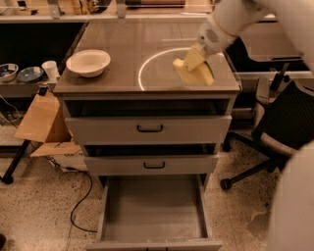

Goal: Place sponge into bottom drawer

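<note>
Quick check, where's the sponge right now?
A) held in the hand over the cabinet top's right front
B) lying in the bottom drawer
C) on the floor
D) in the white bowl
A: the hand grips the sponge over the right front of the cabinet top, while the bottom drawer stands pulled out below without it.
</note>
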